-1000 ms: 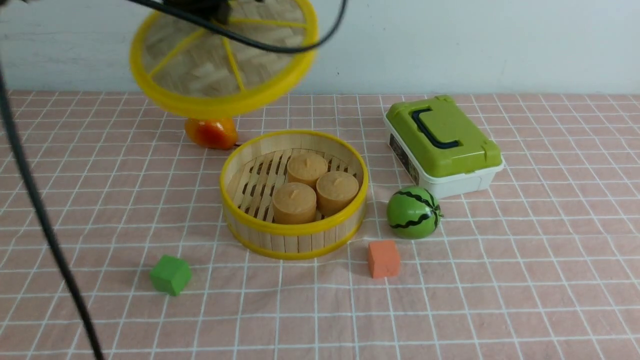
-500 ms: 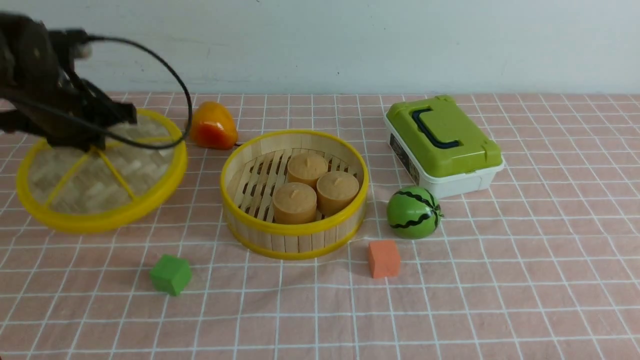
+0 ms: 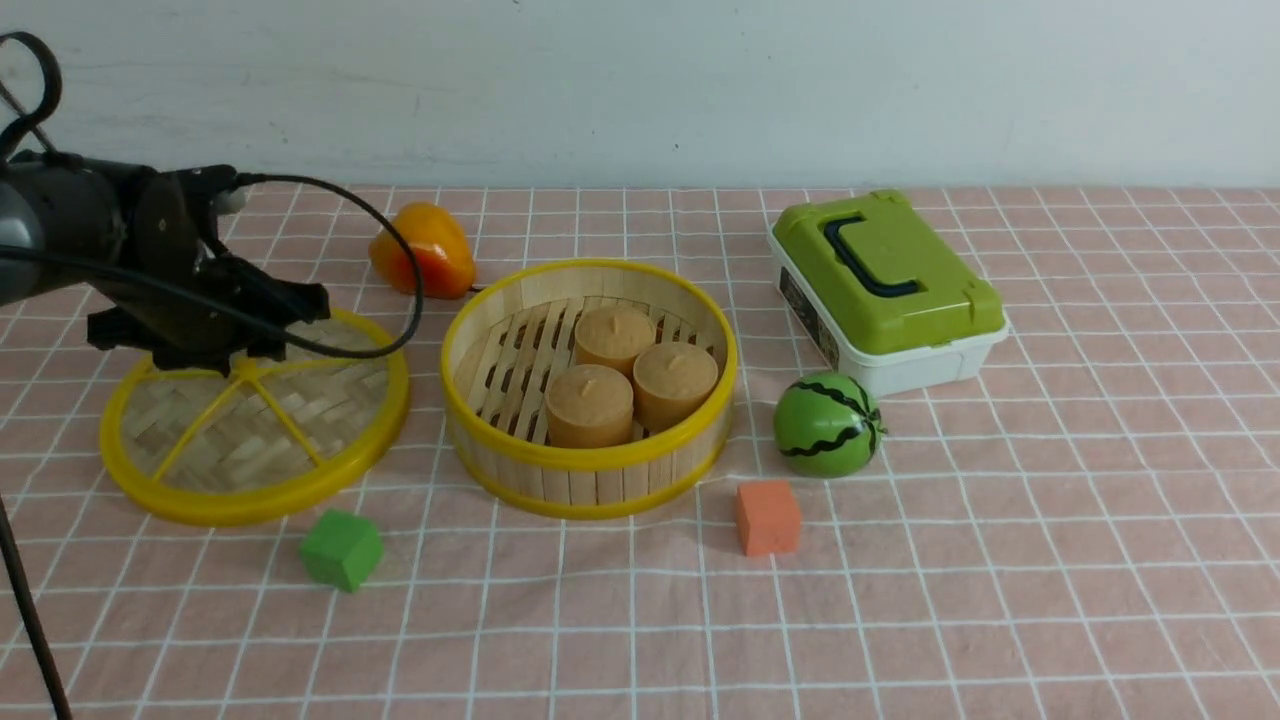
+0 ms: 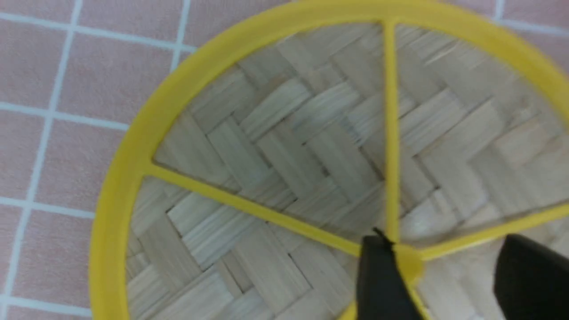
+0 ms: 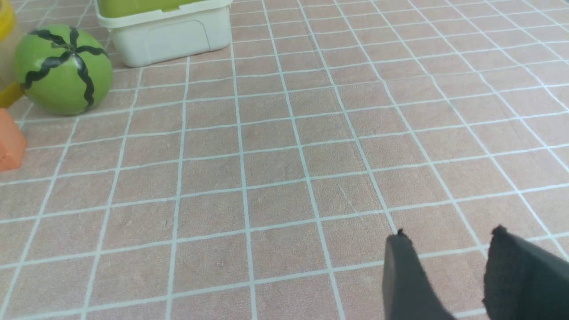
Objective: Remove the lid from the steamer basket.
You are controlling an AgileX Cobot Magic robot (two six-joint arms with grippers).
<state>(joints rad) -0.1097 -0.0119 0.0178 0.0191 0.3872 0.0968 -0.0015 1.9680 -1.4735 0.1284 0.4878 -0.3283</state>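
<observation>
Lid (image 3: 250, 440) lowered onto cloth (image 3: 900, 600) (beside steamer basket (image 3: 590, 470)), knob (image 4: 409, 262) between parted left jaws.

Bright, even light all over, just soft faint shadows beside the toy watermelon (image 3: 828, 425) and the orange block (image 3: 767, 516), front view crisp, but the lid (image 4: 284, 146) close under the left wrist camera looks soft and smeared.

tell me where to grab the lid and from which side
The centre knob, where the spokes meet, from straight above. The lid lies about flat on the cloth, wide and thin, its rim low against it; the knob is probably the only part narrow enough for jaws.
</observation>
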